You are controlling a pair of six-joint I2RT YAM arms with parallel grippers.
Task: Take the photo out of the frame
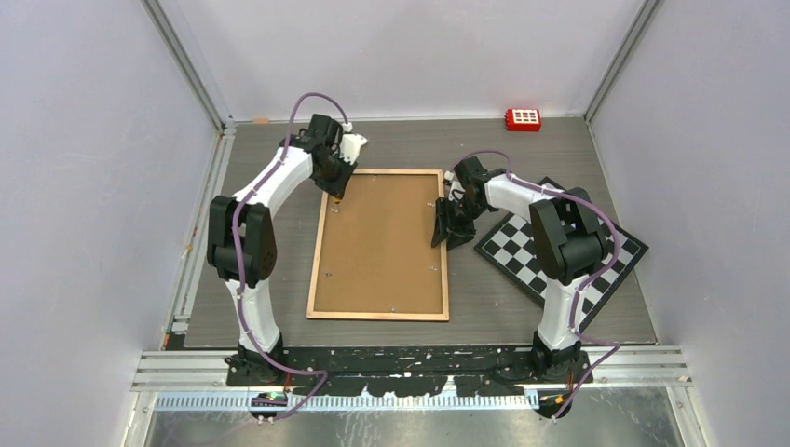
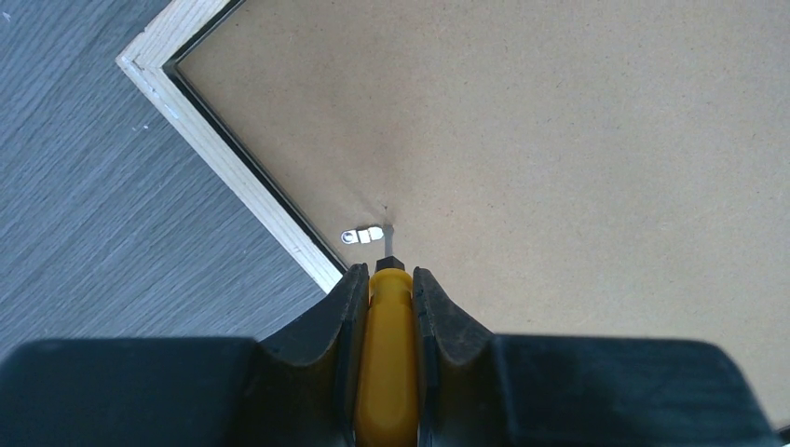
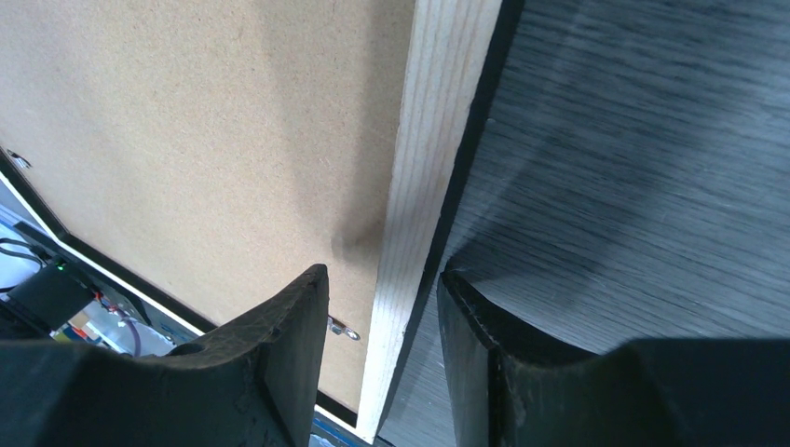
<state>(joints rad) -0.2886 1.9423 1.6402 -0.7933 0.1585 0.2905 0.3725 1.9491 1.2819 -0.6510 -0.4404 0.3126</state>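
The frame (image 1: 318, 270) lies face down mid-table, showing its brown backing board (image 1: 380, 244) and pale wood rim. The photo is hidden under the board. My left gripper (image 1: 334, 195) is at the frame's far left corner, shut on a yellow-handled screwdriver (image 2: 391, 354). The screwdriver's tip rests on the board beside a small metal retaining clip (image 2: 363, 235) near the rim (image 2: 233, 158). My right gripper (image 1: 448, 229) is open at the frame's right edge. In the right wrist view its jaws (image 3: 384, 279) straddle the pale rim (image 3: 438, 140) without touching it, with another clip (image 3: 343, 327) beside the left finger.
A black-and-white checkerboard (image 1: 559, 251) lies right of the frame, under the right arm. A red block (image 1: 523, 118) sits at the back wall. A white part of the arm's own wrist lies behind the left gripper. Several more clips dot the board's edges.
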